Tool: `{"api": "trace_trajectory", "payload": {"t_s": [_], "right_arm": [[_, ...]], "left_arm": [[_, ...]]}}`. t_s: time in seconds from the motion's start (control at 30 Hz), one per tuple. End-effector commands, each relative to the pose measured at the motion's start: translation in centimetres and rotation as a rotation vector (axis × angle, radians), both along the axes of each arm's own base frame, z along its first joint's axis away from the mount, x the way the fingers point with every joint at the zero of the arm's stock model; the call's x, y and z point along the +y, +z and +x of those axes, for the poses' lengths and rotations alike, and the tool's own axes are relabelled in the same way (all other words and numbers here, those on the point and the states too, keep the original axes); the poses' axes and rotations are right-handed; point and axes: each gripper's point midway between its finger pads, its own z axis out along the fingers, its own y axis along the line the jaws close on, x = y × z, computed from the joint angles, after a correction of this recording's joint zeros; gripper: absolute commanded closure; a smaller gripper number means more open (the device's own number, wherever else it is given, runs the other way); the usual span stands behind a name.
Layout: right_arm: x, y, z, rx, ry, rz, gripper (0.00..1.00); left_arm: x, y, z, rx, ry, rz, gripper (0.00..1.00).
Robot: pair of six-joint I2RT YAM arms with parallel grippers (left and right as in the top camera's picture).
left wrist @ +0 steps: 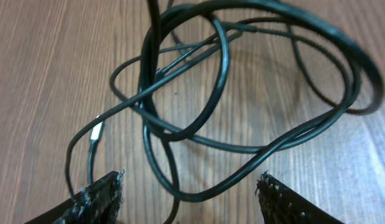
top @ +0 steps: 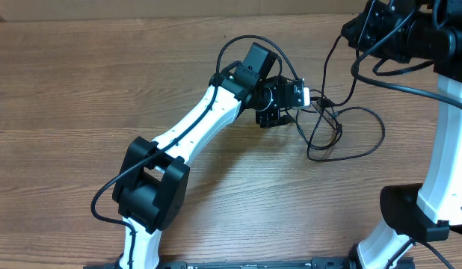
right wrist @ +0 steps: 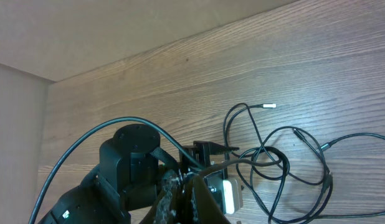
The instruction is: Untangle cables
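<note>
The cables [top: 337,131] hang as a tangle of thin black loops above the wooden table, right of centre. My left gripper [top: 279,118] stands at the tangle's left edge. In the left wrist view the cables [left wrist: 171,134] cross in a knot just ahead of the left gripper [left wrist: 191,185], which is open; one loop hangs above the table between its fingertips, ungripped. A small white plug [left wrist: 96,132] shows at the left. My right gripper [top: 362,33] hangs high at the back right. In its wrist view the right gripper [right wrist: 192,186] is shut on one cord running down to the cables [right wrist: 267,152].
The left arm [top: 193,127] stretches diagonally from the front left to the middle. The right arm's white column [top: 448,149] stands at the right edge. A white-tipped cable end [right wrist: 267,106] lies apart, behind the tangle. The table's far edge [right wrist: 180,40] meets a wall.
</note>
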Motion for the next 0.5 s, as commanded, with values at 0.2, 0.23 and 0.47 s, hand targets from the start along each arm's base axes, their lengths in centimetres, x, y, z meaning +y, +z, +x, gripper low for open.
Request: {"api": "trace_trajectory", "payload": {"t_s": [0.2, 0.23, 0.47], "right_arm": [[0.1, 1.1, -0.7, -0.036, 0.009, -0.004, 0.96], [0.1, 1.1, -0.7, -0.036, 0.009, -0.004, 0.96], [0.1, 1.1, -0.7, -0.036, 0.009, -0.004, 0.96]], "left_arm": [[-1.9, -1.5, -1.7, 0.056, -0.071, -0.021, 0.25], [-2.0, -1.6, -1.8, 0.057, -0.074, -0.019, 0.25], [-2.0, -1.7, -1.5, 0.040, -0.066, -0.011, 0.34]]}}
